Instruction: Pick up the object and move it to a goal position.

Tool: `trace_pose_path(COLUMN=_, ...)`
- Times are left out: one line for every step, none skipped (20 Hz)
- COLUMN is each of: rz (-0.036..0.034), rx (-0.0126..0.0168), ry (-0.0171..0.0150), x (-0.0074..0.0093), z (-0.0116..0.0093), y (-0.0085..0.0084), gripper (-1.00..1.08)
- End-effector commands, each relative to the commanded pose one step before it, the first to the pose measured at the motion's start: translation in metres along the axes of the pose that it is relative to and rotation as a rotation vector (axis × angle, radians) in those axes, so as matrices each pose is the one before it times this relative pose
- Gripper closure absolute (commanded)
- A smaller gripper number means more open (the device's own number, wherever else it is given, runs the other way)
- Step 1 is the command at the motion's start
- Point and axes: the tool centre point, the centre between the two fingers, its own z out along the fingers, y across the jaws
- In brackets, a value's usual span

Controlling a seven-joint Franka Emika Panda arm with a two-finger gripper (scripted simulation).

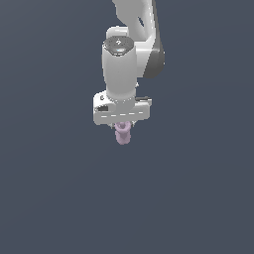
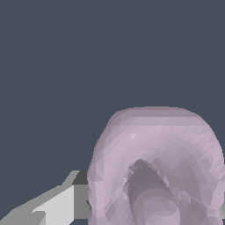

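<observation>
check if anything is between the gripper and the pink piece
Nothing visible is. The pink piece already sits right under the gripper, its top tucked up between the fingers. Whether the pads actually press it cannot be told.

Plain, flat dark slate-blue backdrop (image 1: 49, 198) (no visible walls or furniture), evenly lit throughout

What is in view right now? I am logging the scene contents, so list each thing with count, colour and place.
small lumpy pale pink-lilac object: one, pink-lilac, hanging directly beneath the gripper; fills much of the wrist view.
plain background surface: one, dark slate blue, all around.
white Franka arm: one, white with dark grey joints, descending from the exterior view's top.
gripper: one, white; its fingers are mostly hidden around the object's top.
</observation>
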Motion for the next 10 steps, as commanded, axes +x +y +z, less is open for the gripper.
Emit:
trace_pose_path(rz=-0.00017, rx=0.00022, ry=-0.00017, x=-0.00812, z=-0.02446, y=0.00372, gripper=1.08)
trace_pose_path(rz=-0.00008, rx=0.00048, ry=-0.00008, x=-0.00267, z=-0.00871, y=0.00147, gripper=1.08)
trace_pose_path(rz=0.00000, rx=0.00000, ry=0.00000, x=-0.00252, z=-0.00843, y=0.00136, gripper=1.08)
trace_pose_path(rz=0.00000, rx=0.00000, ry=0.00000, x=-0.00233, z=-0.00804, y=0.00132, gripper=1.08)
trace_pose_path(rz=0.00000, rx=0.00000, ry=0.00000, x=-0.00215, z=-0.00762, y=0.00127, gripper=1.08)
trace_pose_path(rz=0.00000, rx=0.00000, ry=0.00000, x=-0.00198, z=-0.00714, y=0.00120, gripper=1.08)
trace_pose_path(rz=0.00000, rx=0.00000, ry=0.00000, x=-0.00181, z=-0.00658, y=0.00111, gripper=1.08)
trace_pose_path(rz=0.00000, rx=0.00000, ry=0.00000, x=-0.00163, z=-0.00598, y=0.00101, gripper=1.08)
trace_pose_path(rz=0.00000, rx=0.00000, ry=0.00000, x=-0.00144, z=-0.00533, y=0.00091, gripper=1.08)
trace_pose_path(rz=0.00000, rx=0.00000, ry=0.00000, x=-0.00125, z=-0.00468, y=0.00080, gripper=1.08)
